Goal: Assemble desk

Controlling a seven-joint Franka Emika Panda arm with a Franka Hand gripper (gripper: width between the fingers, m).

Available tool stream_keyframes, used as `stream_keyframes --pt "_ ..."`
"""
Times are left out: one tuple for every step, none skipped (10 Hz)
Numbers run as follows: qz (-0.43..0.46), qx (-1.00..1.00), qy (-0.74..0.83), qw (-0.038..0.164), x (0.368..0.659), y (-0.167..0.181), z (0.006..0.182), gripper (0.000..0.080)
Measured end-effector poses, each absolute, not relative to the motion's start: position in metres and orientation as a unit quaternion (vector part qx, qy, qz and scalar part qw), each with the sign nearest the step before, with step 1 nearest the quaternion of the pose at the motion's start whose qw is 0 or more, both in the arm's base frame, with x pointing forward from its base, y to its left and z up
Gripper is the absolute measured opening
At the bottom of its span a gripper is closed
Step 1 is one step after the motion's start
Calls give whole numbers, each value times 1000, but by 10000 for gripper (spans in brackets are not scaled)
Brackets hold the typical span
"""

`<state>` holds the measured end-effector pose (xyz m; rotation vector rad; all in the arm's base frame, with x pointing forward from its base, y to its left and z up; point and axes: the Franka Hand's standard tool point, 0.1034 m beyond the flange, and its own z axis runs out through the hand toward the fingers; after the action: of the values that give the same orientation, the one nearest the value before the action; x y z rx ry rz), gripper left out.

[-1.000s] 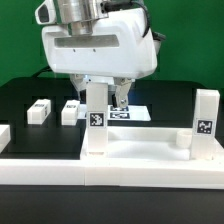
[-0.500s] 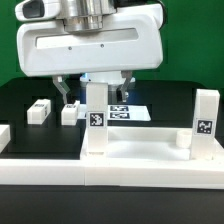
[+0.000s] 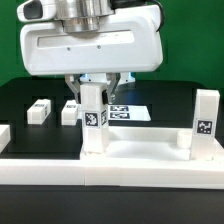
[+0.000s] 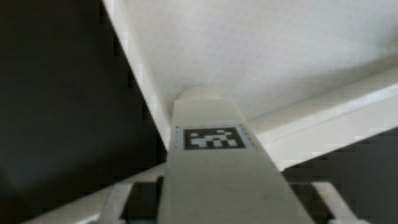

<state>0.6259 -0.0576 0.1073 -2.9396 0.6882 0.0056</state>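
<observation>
Black table (image 3: 20, 100), green backdrop. Gripper (image 3: 95, 92): jaws are clamping the top of the upright leg (image 3: 95, 128) directly beneath it, which is standing on the desk panel (image 3: 150, 162) below. Step: seating this leg. Next, likely: twisting it tight, keeping it vertical. A loose leg (image 3: 38, 111) is lying beside the gripper, apart.

Around my work I see a smooth matte black bench (image 3: 165, 100) running back to a plain bright green backdrop wall (image 3: 195, 45), both under soft, even light.
</observation>
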Motion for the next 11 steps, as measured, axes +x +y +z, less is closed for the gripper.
stream_keyframes --pt "4 -962 268 61 626 -57 107 288" --pt "7 -940 335 61 627 -56 107 288" --pt "11 -911 408 61 627 -56 107 288" --pt "16 -876 477 64 627 -56 107 288" --pt "20 -829 555 71 629 -55 107 288" --pt "21 -779 622 76 631 -55 108 288" --pt "23 -731 677 82 631 -56 107 288" --pt "26 -688 720 85 632 -57 107 288" --pt "26 -682 726 84 632 -57 107 288" --pt "26 -680 728 84 632 -57 107 288" --pt "25 -691 718 84 632 -57 106 288"
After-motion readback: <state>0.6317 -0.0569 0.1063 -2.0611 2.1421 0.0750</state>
